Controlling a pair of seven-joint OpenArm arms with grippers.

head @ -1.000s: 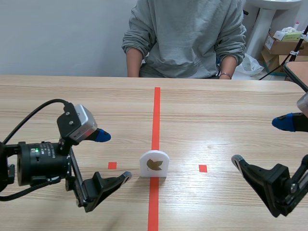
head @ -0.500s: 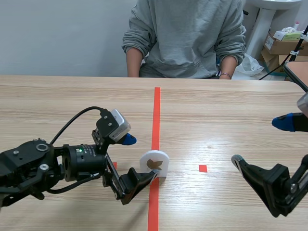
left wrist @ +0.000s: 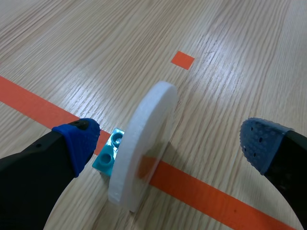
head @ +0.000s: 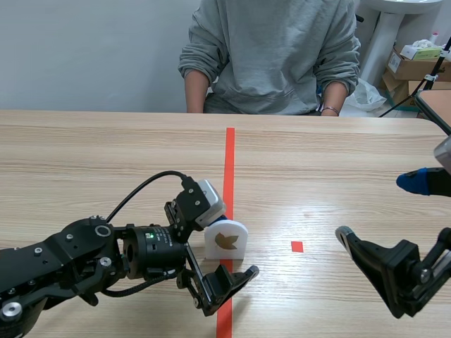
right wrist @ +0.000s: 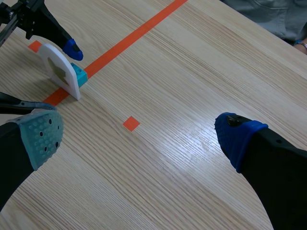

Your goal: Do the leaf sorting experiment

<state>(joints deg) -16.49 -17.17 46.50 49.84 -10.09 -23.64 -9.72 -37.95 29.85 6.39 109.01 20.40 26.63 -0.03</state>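
The left gripper is standing wide open and is gripping nothing. Its two thick black fingers are ending in blue, dotted, rounded pads. The plaque is standing upright between these fingers, with its broad faces towards them. It is sitting nearer to one pad than to the other, and neither pad is visibly pressing on it.

The plaque is a flat white slab with an arched top, a matte surface and a thick edge. Its front face is carrying a brown leaf picture. A small turquoise studded brick is sitting against its rear face, just beside the nearer pad. The plaque is resting across the orange-red tape line on the table, which is showing a pale wood grain.

The right gripper is also standing wide open and is holding nothing. One pad is showing grey-green and the other blue. It is sitting well apart from the plaque.

A person in a grey sweatshirt is sitting across the table.
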